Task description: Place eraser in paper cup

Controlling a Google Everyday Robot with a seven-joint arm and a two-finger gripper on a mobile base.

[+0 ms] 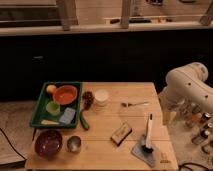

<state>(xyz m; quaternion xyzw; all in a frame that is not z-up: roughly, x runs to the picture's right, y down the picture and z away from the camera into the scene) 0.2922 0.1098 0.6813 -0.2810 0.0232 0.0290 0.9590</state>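
Note:
The eraser (121,133), a small tan block with a dark edge, lies on the wooden table (110,155) near its middle front. The paper cup (101,97), short and white, stands upright at the table's back middle, well behind and left of the eraser. My white arm (187,87) is folded at the right, beyond the table's edge. My gripper (169,114) hangs at the arm's end by the table's right edge, away from both the eraser and the cup.
A white-and-black stick (148,131) stands on a grey pad (145,154) right of the eraser. A fork (134,104), a dark red cluster (88,98) and a green vegetable (84,120) lie nearby. A green tray (36,111), purple bowl (48,142) and metal cup (73,144) are left.

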